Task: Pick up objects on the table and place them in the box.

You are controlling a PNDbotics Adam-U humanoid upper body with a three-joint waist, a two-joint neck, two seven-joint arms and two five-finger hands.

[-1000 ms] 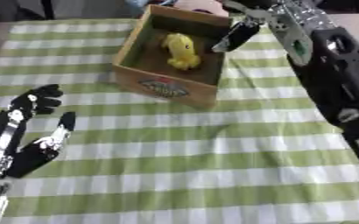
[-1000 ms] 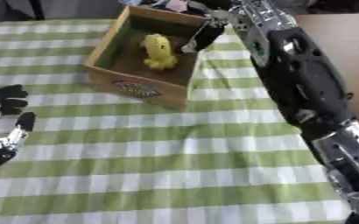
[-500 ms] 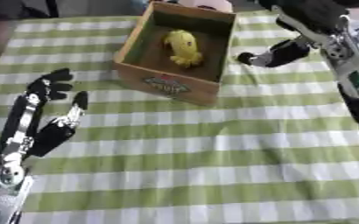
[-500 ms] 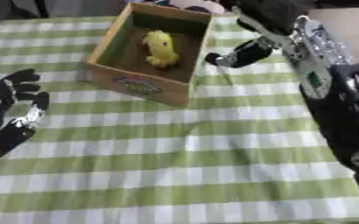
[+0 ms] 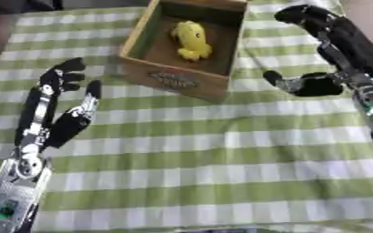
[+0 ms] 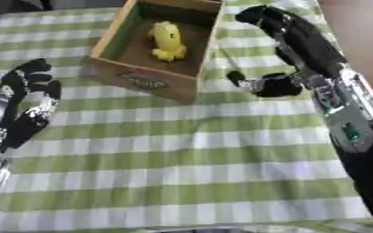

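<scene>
A wooden box (image 5: pixel 176 81) stands at the upper middle of the green checked tablecloth (image 5: pixel 205 154). A yellow soft toy (image 5: pixel 191 38) lies inside it. My right hand (image 5: pixel 317 85) hovers just right of the box's front corner, thumb pointing toward the box, fingers relaxed and holding nothing. My left hand (image 5: pixel 66 120) is at the left, open with fingers bent to the right, a little left of the box. No loose objects show on the cloth.
My right forearm (image 6: pixel 301 41) runs from the lower right up beside the box's right wall. The table's dark edge shows at the top left (image 5: pixel 14 7).
My right hand has drawn back from above the box's far right corner to beside its front right corner. My left hand has risen higher in view. The camera has also shifted.
</scene>
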